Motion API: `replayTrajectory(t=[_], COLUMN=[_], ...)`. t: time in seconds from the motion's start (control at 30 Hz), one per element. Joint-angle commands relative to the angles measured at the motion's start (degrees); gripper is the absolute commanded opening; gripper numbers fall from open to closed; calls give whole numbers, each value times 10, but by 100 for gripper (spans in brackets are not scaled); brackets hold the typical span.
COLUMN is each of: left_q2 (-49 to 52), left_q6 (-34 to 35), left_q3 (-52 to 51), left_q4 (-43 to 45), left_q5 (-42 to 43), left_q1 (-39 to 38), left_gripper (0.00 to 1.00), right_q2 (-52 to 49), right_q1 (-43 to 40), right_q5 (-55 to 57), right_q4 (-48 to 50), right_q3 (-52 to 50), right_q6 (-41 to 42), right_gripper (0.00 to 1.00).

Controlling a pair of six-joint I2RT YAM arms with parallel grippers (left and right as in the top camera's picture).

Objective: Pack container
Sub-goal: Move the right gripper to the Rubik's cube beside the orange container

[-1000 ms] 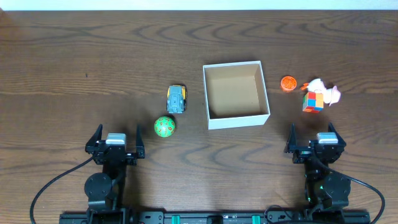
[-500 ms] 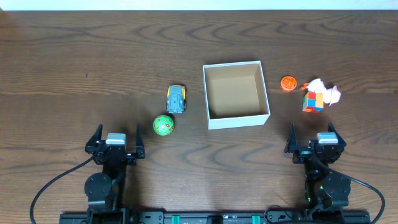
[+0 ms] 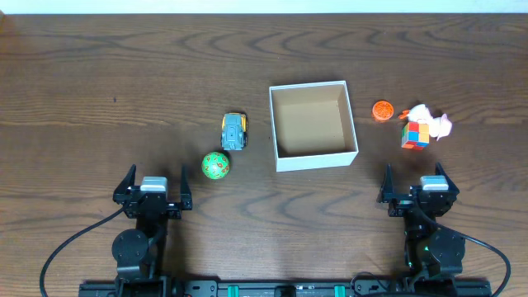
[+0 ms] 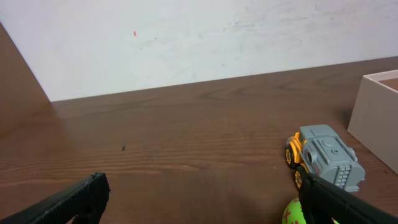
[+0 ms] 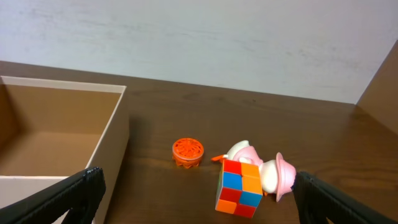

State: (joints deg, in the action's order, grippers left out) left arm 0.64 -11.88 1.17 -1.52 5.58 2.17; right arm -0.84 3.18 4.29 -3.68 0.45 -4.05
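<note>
The container (image 3: 318, 157), a square white box with a tan inside, stands open and empty at mid-table; its wall shows in the left wrist view (image 4: 375, 115) and the right wrist view (image 5: 115, 146). Left of it lie a grey-and-yellow toy truck (image 3: 234, 131) (image 4: 324, 155) and a green ball (image 3: 216, 166) (image 4: 291, 213). To its right are an orange disc (image 3: 382, 110) (image 5: 188, 152), a colour cube (image 3: 415, 134) (image 5: 241, 186) and a pink-and-white duck figure (image 3: 431, 120) (image 5: 273, 173). My left gripper (image 3: 156, 180) (image 4: 202, 190) and right gripper (image 3: 417, 180) (image 5: 199, 185) rest open near the front edge, holding nothing.
The dark wooden table (image 3: 99, 74) runs to a white wall at the back (image 4: 186, 37). Cables trail from both arm bases at the front edge.
The green ball has shifted slightly to the left. Both arms stay still with their jaws wide.
</note>
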Motion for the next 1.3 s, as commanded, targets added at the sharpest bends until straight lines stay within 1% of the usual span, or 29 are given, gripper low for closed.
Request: replayTrajectory(t=[0.0,0.1,0.27,0.4,0.5,0.63,0.73,0.83,0.93,1.1,1.2,1.27], left_q2=[0,0,0,0,0,0,0,0,0,0,0,0], left_q6=[-3,-3,-3,-3,-3,-3,-3,-3,-3,-3,-3,-3], left_q3=[-9,-9,-9,-9,-9,-9,-9,-9,-9,-9,-9,-9], left_q4=[-21,-21,-21,-21,-21,-21,-21,-21,-21,-21,-21,-21], left_q5=[4,4,4,4,4,5,4,4,4,5,5,4], left_q1=[3,3,3,3,3,3,3,3,3,3,3,3], left_gripper=[98,98,98,98,98,98,98,98,98,98,98,98], right_q2=[5,5,5,5,3,-25,-94,-181,-280,-452,-542,-590], right_q1=[5,5,5,5,5,5,5,5,5,2,-3,-3], right_q5=[-5,-8,-45,-110,-128,-121,-76,-37,-12,-14,-64,-121], right_q4=[-2,12,15,63,95,86,80,65,18,-119,-214,-267], right_q3=[-1,-1,-1,-1,10,52,110,181,269,433,522,565], right_q6=[-7,-7,2,5,2,-78,-126,-128,-127,-109,-108,-108], right_gripper=[99,99,99,99,99,99,99,99,99,99,99,99])
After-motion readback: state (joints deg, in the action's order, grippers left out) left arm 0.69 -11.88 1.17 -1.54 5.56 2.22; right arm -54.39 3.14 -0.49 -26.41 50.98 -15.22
